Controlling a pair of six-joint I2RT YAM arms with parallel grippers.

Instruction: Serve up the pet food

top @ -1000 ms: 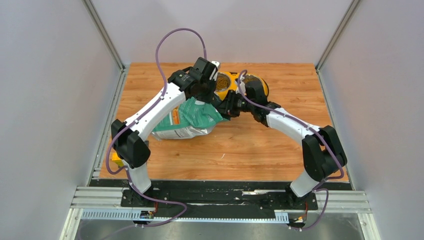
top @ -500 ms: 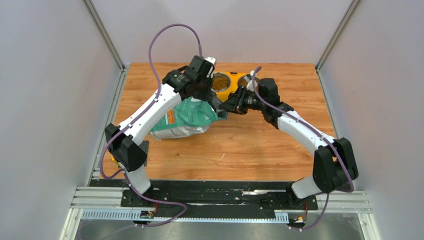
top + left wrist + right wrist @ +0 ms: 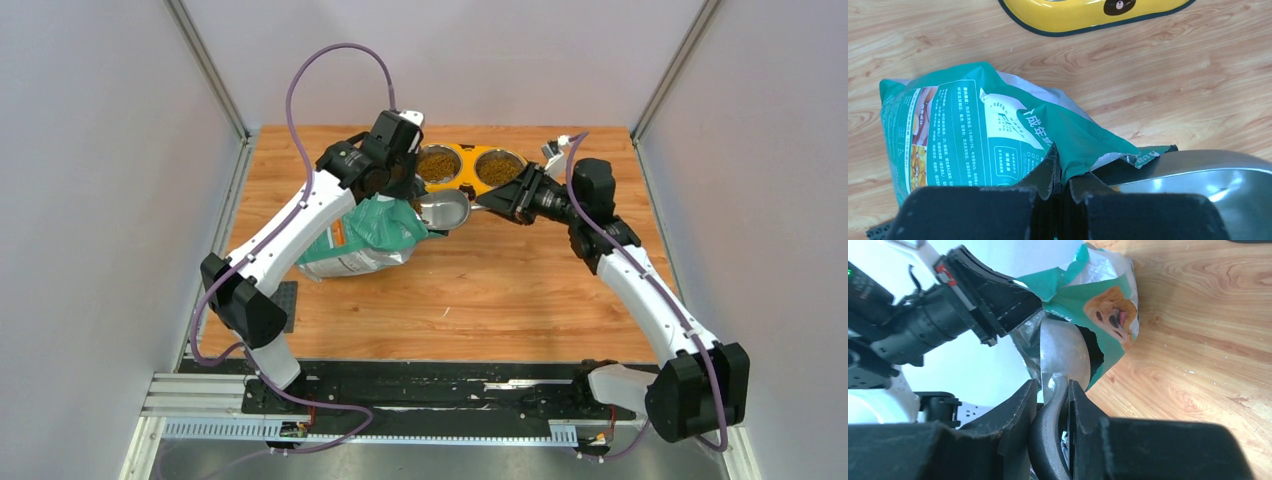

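Teal pouch [image 3: 973, 125] edge sits clamped in the left end effector [image 3: 1064, 181]; the right end effector [image 3: 1052, 389] grips the grey scoop [image 3: 1064, 354] handle, bowl ahead at the pouch mouth.

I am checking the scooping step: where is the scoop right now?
In the top view the scoop sits at the green pouch's mouth, just in front of the yellow feeder, its handle held by the right end effector.
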